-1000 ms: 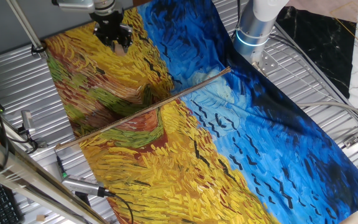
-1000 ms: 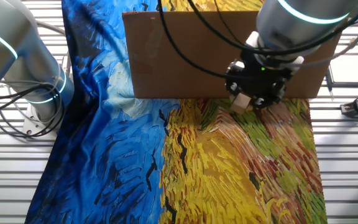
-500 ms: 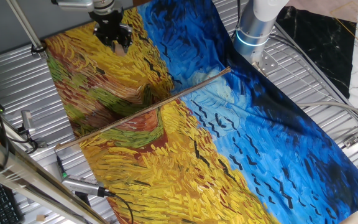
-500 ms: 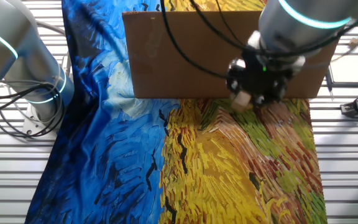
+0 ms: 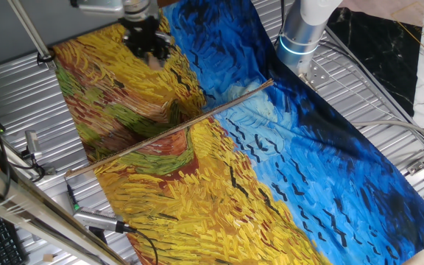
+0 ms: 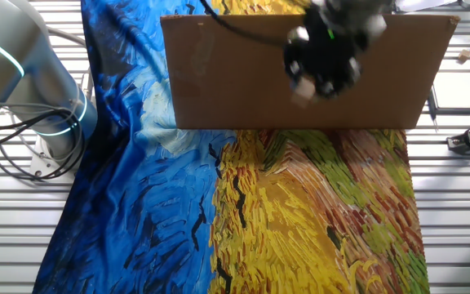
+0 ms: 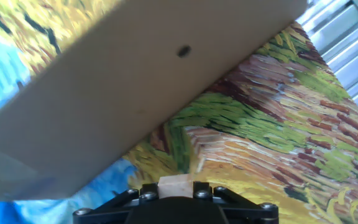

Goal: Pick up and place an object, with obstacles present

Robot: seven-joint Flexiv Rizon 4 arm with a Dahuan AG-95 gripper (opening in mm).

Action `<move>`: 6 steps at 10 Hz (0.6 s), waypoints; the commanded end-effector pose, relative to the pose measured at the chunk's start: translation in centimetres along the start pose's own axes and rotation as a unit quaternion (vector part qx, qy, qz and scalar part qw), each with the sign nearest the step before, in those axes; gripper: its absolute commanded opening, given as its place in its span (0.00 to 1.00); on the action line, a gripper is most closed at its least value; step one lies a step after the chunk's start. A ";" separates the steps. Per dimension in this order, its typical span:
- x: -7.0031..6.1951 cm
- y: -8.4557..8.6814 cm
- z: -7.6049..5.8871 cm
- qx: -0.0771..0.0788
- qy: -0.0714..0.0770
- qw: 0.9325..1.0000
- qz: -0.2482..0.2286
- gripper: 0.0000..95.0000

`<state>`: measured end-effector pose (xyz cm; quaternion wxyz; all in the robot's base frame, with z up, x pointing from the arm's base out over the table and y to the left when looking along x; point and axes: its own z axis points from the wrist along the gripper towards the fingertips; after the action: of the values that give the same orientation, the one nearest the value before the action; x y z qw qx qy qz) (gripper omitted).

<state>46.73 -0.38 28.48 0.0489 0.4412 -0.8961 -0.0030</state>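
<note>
We saw the gripper (image 5: 152, 53) raised above the far, yellow end of the painted cloth (image 5: 271, 169), its jaws closed narrowly on the small tan cube (image 7: 174, 185). In the hand view the cube sat pinched at the bottom edge of the frame, between the two black finger bases, with the green and yellow strokes of the cloth below it. In the other fixed view the gripper (image 6: 321, 69) was blurred and stood in front of the brown board (image 6: 219, 82), clear of the cloth, with a pale smudge at its lower left that we took for the cube (image 6: 302, 95).

What looked like a thin wooden stick (image 5: 169, 131) in one fixed view lay straight across the cloth, from the grey ribbed surface (image 5: 20, 96) on one side to the blue part on the other; it seemed to be the top edge of that same upright board. The gripper was well apart from it.
</note>
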 end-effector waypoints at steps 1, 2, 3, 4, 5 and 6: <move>-0.4 0.9 -0.6 0.001 0.001 1.000 0.004 0.00; -0.3 0.9 -0.6 0.001 0.001 1.000 0.003 0.00; -0.2 0.8 -0.5 0.000 -0.002 1.000 -0.003 0.00; -0.2 0.8 -0.5 -0.004 -0.003 1.000 -0.006 0.00; -0.2 0.8 -0.5 -0.007 -0.002 1.000 -0.030 0.00; -0.2 0.8 -0.5 -0.011 -0.010 0.999 -0.043 0.00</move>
<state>46.24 0.30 29.04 0.0482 0.4683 -0.8821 -0.0164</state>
